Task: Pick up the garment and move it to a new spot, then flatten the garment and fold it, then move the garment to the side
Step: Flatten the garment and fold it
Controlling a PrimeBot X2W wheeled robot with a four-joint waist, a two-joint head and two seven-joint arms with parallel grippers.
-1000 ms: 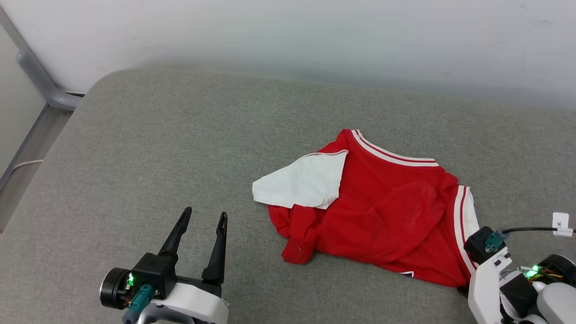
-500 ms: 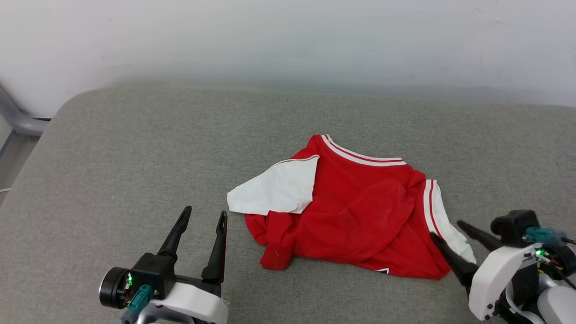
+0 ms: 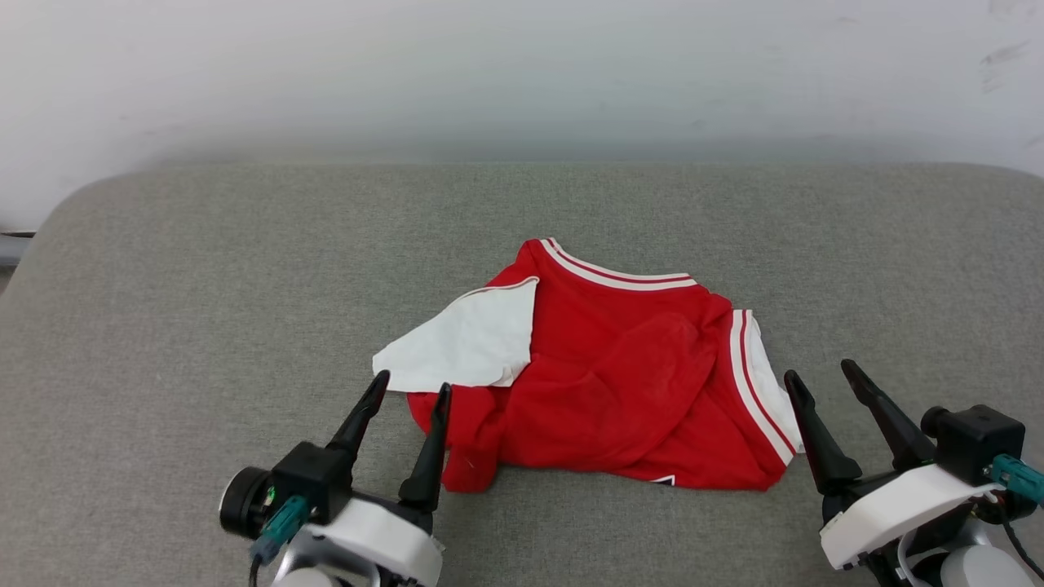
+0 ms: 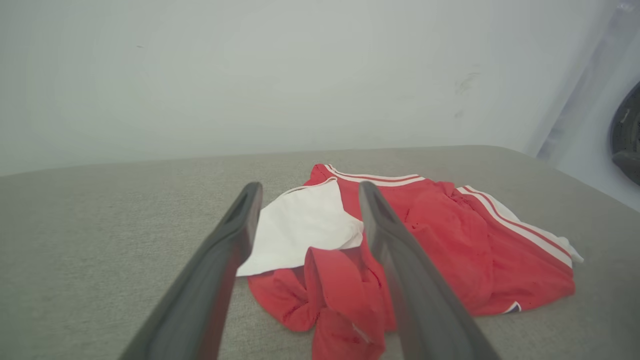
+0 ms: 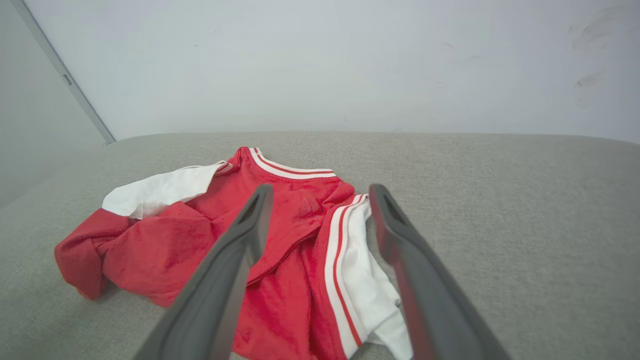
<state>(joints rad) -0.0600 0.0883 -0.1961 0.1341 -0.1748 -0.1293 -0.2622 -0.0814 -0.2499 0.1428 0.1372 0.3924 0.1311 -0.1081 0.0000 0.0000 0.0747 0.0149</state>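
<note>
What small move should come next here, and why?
The garment lies crumpled and ungrasped on the grey cushion. The open left gripper is by its red near-left corner, and the open right gripper is beside the white sleeve at its right end. So probably: ease both forward and down to pinch those two ends.

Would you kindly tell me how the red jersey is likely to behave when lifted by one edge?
The jersey lies crumpled in soft folds, so it will probably droop limply rather than hold its shape. Its white sleeve lies flat, suggesting light fabric. On the textured grey cushion, pushing would likely bunch it rather than slide it.
</note>
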